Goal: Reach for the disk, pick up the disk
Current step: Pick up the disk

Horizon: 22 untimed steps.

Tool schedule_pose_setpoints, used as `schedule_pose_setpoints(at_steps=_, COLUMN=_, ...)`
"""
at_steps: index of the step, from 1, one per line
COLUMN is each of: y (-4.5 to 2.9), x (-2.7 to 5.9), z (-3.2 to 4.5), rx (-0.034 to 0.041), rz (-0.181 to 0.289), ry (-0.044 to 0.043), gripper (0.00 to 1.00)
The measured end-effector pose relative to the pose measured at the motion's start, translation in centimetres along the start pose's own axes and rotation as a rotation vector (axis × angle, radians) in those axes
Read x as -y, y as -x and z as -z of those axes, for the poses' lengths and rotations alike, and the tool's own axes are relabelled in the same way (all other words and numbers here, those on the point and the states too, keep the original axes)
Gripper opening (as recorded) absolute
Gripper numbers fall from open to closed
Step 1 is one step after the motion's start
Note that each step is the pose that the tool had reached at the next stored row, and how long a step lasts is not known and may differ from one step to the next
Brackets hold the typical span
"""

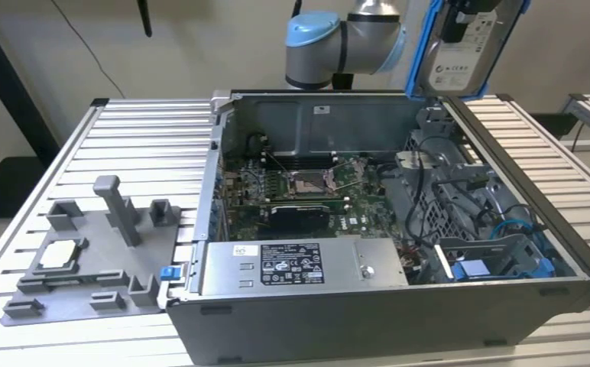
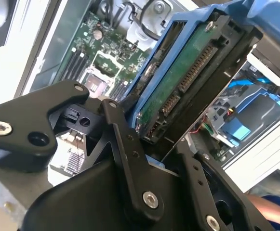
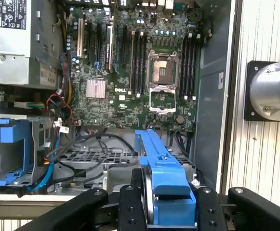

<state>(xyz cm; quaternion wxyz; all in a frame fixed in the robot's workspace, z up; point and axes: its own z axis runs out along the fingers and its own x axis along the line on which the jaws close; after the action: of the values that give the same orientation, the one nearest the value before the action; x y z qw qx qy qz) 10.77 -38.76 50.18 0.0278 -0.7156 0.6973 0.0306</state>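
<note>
The disk (image 1: 456, 63), a silver-grey drive with a white label in a blue bracket, hangs upright above the back right corner of the open computer case (image 1: 377, 321). My gripper (image 1: 474, 14) is shut on it from above. In the second wrist view the disk's green circuit board and connector (image 2: 190, 79) sit between my black fingers (image 2: 127, 144). In the first wrist view the blue bracket edge (image 3: 165, 180) is clamped between both fingers (image 3: 129, 207), high over the drive-cage end of the case.
Inside the case are the motherboard (image 1: 306, 187), a power supply (image 1: 295, 264) at the front, and a blue bay piece (image 1: 478, 271) among cables. A grey fixture (image 1: 91, 264) holding a small silver chip (image 1: 59, 254) lies on the slatted table at the exterior view's left.
</note>
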Motion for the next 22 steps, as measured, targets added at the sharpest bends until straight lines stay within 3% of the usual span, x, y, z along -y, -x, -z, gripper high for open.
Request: schedule_pose_setpoints(at_steps=22, y=-7.62, x=-0.08, z=0.43, rx=0.0000, rz=0.000, ry=0.0015, gripper=0.00)
